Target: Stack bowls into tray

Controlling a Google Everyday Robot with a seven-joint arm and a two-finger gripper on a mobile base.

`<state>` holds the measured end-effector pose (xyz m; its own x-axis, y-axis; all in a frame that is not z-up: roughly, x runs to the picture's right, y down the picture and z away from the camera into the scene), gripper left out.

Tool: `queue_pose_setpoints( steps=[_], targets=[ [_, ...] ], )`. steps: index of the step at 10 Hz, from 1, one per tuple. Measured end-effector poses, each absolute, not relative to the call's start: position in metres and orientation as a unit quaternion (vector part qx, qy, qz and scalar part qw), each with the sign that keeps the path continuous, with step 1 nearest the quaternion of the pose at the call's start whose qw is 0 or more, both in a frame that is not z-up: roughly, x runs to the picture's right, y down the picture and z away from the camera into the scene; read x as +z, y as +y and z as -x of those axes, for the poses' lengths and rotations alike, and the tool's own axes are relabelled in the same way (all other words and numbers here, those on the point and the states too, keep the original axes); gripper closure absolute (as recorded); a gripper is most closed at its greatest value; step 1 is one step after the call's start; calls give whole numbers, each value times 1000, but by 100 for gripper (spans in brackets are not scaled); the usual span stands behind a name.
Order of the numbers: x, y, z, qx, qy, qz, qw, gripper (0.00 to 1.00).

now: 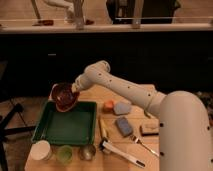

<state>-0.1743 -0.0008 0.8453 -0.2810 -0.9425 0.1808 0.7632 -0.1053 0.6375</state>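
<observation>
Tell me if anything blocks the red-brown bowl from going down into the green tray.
Nothing visible does. The gripper holds the red-brown bowl tilted above the far rim of the green tray, whose bottom shows bare. The three small cups stand outside its near edge.
</observation>
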Motion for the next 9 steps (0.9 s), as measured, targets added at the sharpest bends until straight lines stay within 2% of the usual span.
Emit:
queue_pose_setpoints(
  steps=[3,7,9],
  targets=[
    [839,0,176,-732,-330,-146,578,100],
    [799,33,186,-739,-350,-168,550,100],
    [790,42,189,-739,-359,-174,543,100]
  ],
)
